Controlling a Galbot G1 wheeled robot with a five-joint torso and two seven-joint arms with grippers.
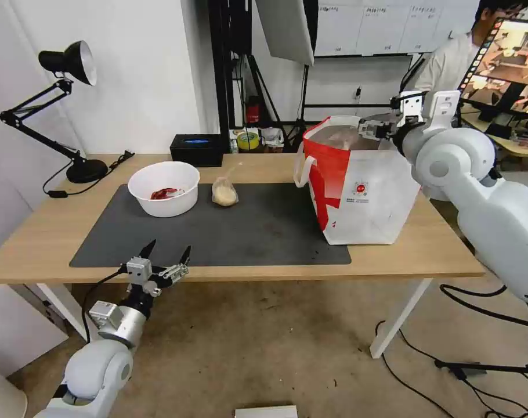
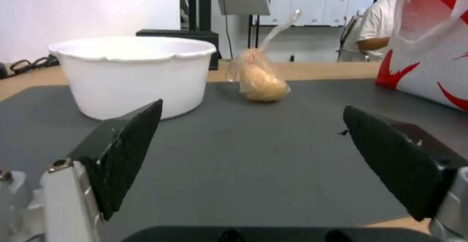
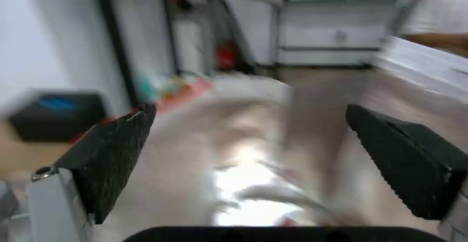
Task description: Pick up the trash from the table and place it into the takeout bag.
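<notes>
On table [image 1: 391,261], centre-left, bowl [image 1: 163,188] and food bag [image 1: 224,192] remain; right hand [image 1: 373,128], wide and empty, hangs over takeout bag [image 1: 362,197]; left hand [image 1: 164,262] wide, lower left.

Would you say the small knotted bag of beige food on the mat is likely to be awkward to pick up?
Probably a little. The knotted bag looks soft and thin, so it would likely sag and deform if squeezed. Its twisted tail stands upright, a likely handhold. It seems light, and its rounded base might roll or slide on the mat if nudged.

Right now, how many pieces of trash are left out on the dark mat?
2: the white bowl on the mat's far left, the knotted food bag just right of it. More may be hidden inside the takeout bag.
</notes>
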